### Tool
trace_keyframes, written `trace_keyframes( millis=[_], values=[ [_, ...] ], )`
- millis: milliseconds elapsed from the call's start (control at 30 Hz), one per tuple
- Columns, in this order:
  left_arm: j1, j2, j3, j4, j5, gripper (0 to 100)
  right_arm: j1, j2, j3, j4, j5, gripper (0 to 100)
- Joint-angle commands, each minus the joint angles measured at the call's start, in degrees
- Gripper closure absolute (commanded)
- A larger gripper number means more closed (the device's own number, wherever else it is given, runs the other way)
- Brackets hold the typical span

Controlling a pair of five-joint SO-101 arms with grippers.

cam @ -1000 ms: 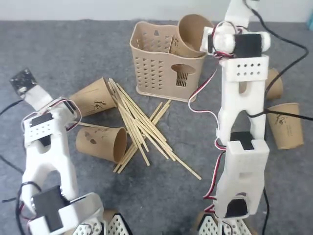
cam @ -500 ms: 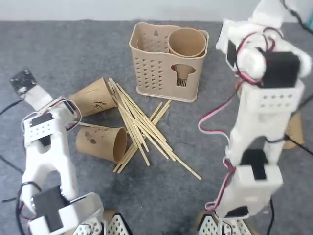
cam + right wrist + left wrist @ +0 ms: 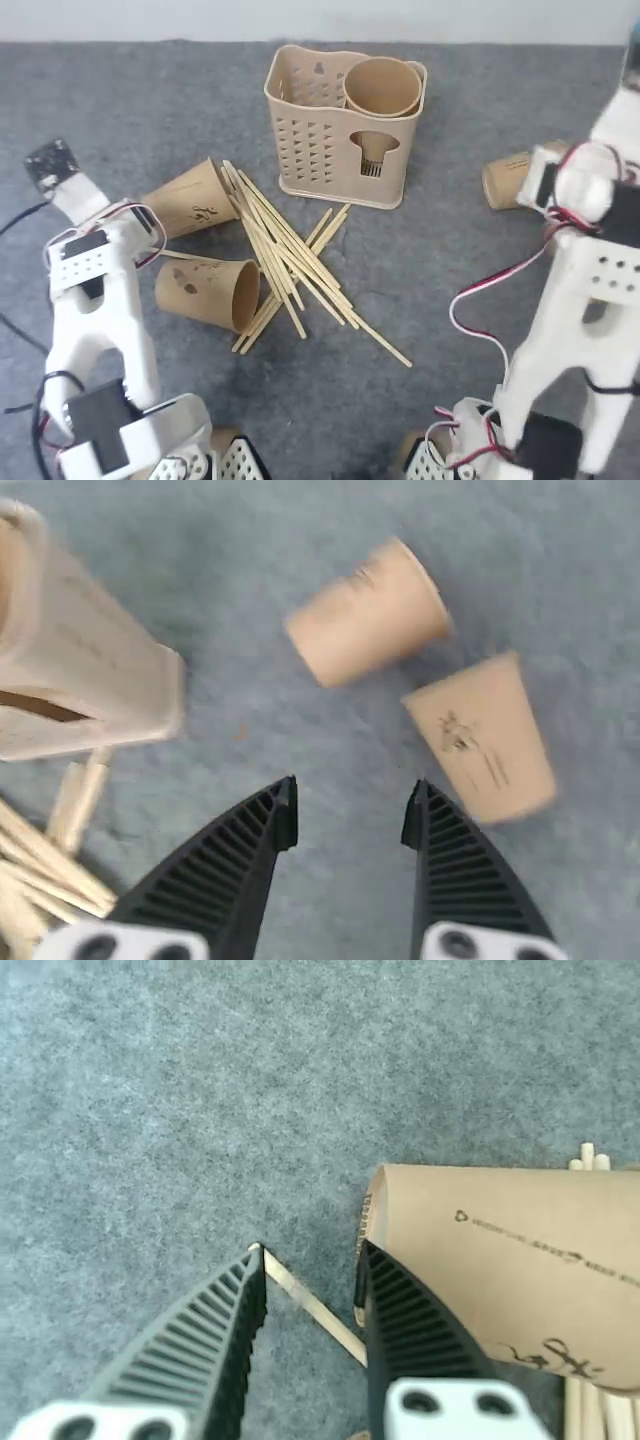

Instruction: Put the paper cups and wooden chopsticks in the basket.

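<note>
One cup (image 3: 383,85) down in the basket (image 3: 315,140) at twelve o'clock! Two cups (image 3: 208,292) lie at nine, more cups (image 3: 368,612) at three, chopsticks (image 3: 290,255) strewn centre, all to do. Left gripper (image 3: 312,1260) gapes empty beside a nine o'clock cup. Right gripper (image 3: 352,790) is part open and empty above those at three.

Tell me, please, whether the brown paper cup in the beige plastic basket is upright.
Upright: the cup stands in the basket, open mouth facing up.
</note>
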Motion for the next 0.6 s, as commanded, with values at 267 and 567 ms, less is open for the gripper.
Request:
trace_keyframes(
  millis=[267,567],
  values=[
    [0.53,-3.96,0.66,1.76,-3.25,87,4.09,-3.38,49.14,-29.85,5.36,81.2],
    [4.04,-28.92,7.08,10.46,-4.84,86,0.92,-3.38,63.38,-48.22,7.47,81.2]
  ],
)
